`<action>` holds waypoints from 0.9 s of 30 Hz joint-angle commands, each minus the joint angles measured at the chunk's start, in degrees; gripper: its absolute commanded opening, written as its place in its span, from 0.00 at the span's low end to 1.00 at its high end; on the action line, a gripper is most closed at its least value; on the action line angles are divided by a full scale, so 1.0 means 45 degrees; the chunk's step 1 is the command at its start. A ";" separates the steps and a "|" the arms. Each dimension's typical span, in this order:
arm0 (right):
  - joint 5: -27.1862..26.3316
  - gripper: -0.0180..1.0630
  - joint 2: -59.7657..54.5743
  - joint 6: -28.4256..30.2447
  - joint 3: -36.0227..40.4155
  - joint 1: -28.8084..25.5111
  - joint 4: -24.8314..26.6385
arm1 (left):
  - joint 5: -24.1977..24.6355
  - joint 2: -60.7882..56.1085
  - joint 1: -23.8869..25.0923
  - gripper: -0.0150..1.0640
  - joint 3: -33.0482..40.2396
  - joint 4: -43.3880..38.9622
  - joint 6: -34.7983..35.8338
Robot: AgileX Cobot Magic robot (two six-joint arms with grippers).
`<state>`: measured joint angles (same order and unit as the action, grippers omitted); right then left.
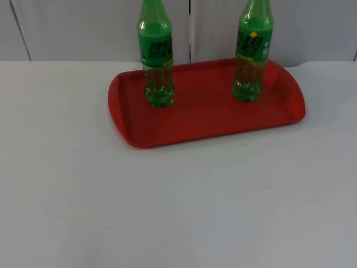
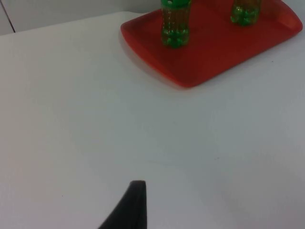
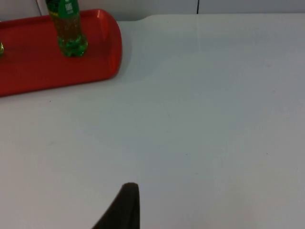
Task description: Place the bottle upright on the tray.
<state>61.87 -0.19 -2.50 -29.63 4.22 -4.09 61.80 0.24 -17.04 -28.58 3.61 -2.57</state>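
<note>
Two green soda bottles stand upright on a red tray point(image 1: 206, 114) at the back of the table. The left bottle point(image 1: 157, 56) is near the tray's left end and the right bottle point(image 1: 252, 53) is near its right end. Both have green labels and clear lower bodies. My left gripper point(image 2: 136, 202) hangs over bare white table, well back from the tray point(image 2: 209, 57) and the left bottle point(image 2: 175, 26). My right gripper point(image 3: 126, 205) is likewise over bare table, far from the tray point(image 3: 43, 64) and the right bottle point(image 3: 70, 31). Neither gripper touches anything.
The white table top point(image 1: 178, 212) stretches wide in front of the tray. The grey partition wall point(image 1: 83, 28) rises right behind the tray's far rim.
</note>
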 commanded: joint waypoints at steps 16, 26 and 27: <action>-0.0037 0.99 0.0042 0.0064 0.0007 -0.0108 0.0059 | -0.0044 -0.0053 -0.0046 0.99 0.0063 0.0058 0.0113; -0.0037 0.99 0.0042 0.0031 0.0007 -0.0108 0.0059 | -0.0044 -0.0053 0.0017 0.99 0.0063 0.0058 0.0113; -0.0037 0.99 0.0042 0.0031 0.0007 -0.0108 0.0059 | -0.0044 -0.0053 0.0101 0.99 0.0063 0.0058 0.0113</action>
<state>61.87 -0.19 -2.50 -29.63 4.22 -4.09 61.80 0.24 -16.92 -28.58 3.61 -2.57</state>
